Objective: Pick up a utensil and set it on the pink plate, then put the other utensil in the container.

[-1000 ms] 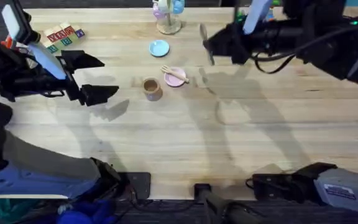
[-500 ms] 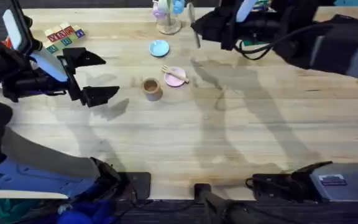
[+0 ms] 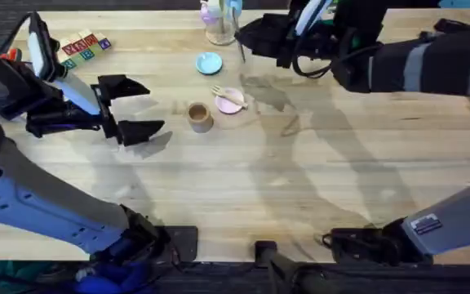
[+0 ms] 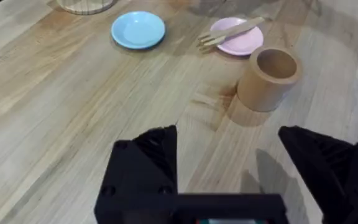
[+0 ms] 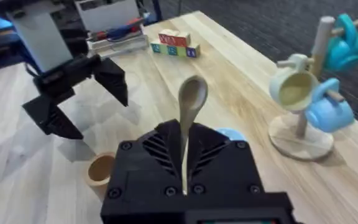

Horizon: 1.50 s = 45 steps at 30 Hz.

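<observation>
Near the top centre of the overhead frame, the right gripper [image 3: 247,41] is clamped on the wooden spoon [image 5: 190,106], held off the table, handle pinched between the fingers and bowl pointing away. Below it, around the frame's middle, the wooden fork [image 3: 227,96] lies across the pink plate [image 3: 233,104], tines overhanging the left rim. Just left of the plate stands the tan wooden cup [image 3: 200,117], upright and hollow. At the left of the frame, the left gripper [image 3: 130,108] hangs with its fingers spread wide, gripping nothing. A light blue plate [image 3: 209,63] sits above the pink one.
</observation>
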Available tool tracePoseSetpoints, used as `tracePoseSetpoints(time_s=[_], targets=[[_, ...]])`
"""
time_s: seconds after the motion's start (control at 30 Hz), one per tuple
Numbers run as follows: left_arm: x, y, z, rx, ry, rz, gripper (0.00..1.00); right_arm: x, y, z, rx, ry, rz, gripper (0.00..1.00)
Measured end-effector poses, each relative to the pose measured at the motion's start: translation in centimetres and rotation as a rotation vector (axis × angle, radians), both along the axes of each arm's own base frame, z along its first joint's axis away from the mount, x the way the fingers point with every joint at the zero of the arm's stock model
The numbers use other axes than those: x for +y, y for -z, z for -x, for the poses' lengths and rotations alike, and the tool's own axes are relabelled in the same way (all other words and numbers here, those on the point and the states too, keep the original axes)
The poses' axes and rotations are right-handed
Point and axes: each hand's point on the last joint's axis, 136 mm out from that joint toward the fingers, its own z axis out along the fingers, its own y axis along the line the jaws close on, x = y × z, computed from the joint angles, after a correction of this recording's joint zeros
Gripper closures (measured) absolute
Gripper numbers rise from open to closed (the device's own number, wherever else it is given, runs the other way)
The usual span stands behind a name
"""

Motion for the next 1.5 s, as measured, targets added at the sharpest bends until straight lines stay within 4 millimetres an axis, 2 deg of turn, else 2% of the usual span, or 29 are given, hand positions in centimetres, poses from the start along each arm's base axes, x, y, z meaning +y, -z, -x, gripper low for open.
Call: tracePoseSetpoints(time_s=[0.13,0.5,1.0,1.2,1.5], targets=[[-0.1,0.5,0.1,0.011,0.006,0.014,0.009,0.7,0.3,0.3,-0.008,-0.038,-0.020,0.967],[-0.9,0.6,0.0,0.008,0.034,0.015,0.008,4.7,2.2,2.3,-0.073,-0.165,-0.054,0.967],[-1.5,-0.1,-0.4,-0.019,0.034,0.048,0.008,6.5,1.4,3.8,-0.123,-0.214,-0.075,0.968],[-2.3,0.3,-0.5,-0.042,0.059,0.041,0.008,6.7,1.4,4.0,-0.124,-0.220,-0.075,0.968],[-2.4,0.7,-0.5,-0.030,0.053,0.064,0.009,6.7,1.4,4.0,-0.123,-0.220,-0.075,0.968]])
